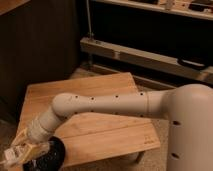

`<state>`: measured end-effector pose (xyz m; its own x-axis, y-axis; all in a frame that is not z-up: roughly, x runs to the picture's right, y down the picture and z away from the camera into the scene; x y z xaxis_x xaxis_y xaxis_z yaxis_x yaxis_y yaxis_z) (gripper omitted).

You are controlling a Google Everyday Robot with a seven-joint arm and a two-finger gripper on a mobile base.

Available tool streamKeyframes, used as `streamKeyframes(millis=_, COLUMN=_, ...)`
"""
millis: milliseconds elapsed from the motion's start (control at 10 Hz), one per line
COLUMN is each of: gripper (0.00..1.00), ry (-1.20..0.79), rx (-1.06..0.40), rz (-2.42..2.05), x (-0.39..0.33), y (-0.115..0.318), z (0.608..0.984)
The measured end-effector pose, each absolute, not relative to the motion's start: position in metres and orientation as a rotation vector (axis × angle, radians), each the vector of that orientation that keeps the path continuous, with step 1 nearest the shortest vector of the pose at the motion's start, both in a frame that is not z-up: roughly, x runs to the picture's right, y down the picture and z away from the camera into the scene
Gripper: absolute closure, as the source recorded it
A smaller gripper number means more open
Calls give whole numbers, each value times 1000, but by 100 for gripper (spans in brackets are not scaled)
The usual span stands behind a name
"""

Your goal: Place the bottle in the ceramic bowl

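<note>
The gripper (21, 151) hangs well above the table's (100, 92) front left corner, at the end of the white arm (100, 106) that reaches across the wooden top; its fingers are pressed together on the bottle (11, 156), a pale slim shape lying roughly level and sticking out toward the left, past the table's edge; the ceramic bowl (50, 156) sits just beside and partly under the gripper, at that same corner, its dark rim and speckled inside only partly showing behind the wrist. The step in hand looks like the final lowering and release; to do it well, the bottle should be brought rightward until its whole length is over the bowl's middle, not over the near rim; then eased down close to the inside before letting go, so it settles rather than bouncing or rolling out over the shallow wall.
</note>
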<state>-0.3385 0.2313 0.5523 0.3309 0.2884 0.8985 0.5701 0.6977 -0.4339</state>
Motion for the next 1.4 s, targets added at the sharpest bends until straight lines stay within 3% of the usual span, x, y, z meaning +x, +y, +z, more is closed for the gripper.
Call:
streamKeyframes(millis=400, gripper=98, ry=-1247, rx=-861, rz=-294, x=-359, y=268, z=602)
streamKeyframes(millis=800, gripper=61, ry=-1037, rx=-843, rz=-347, x=-351, y=272, z=619)
streamKeyframes(millis=900, gripper=48, ry=-1020, rx=-836, rz=-331, x=-346, y=272, z=620)
streamKeyframes(millis=1200, gripper=23, ry=-1046, rx=-850, rz=-297, x=-342, y=278, z=626)
streamKeyframes(millis=1400, gripper=20, ry=-1049, rx=-858, rz=-291, x=-342, y=281, z=626)
